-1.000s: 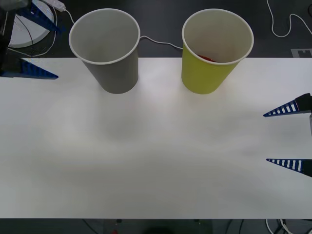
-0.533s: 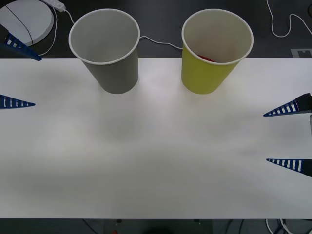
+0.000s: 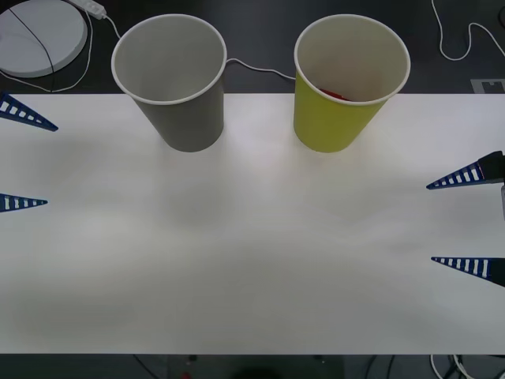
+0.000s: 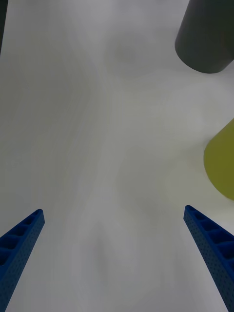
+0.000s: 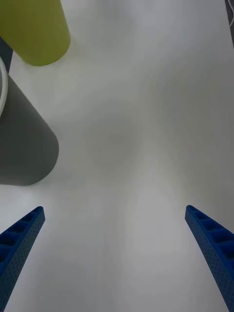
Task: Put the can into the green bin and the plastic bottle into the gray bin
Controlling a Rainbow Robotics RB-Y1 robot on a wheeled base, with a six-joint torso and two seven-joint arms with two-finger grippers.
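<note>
The left gripper [image 3: 24, 158] sits at the left edge of the front view, over the white table [image 3: 252, 260], its two blue ribbed fingers spread wide apart with nothing between them. The right gripper [image 3: 465, 221] sits at the right edge of that view, lower in the frame, its fingers likewise held well apart and empty.

In the upper part of the front view two tall cups stand upright near the table's far edge, side by side but not touching. The gray bin [image 3: 175, 87] is at upper left of centre; what can be seen of its pale inside shows nothing in it. The green bin [image 3: 347, 87] is at upper right of centre, and a small patch of red, the can [image 3: 334, 95], shows low inside it against the near wall.

Behind the table, at the top left corner, a white round disc [image 3: 39, 35] lies on the dark floor with a thin white cable [image 3: 260, 69] running behind the cups.
</note>
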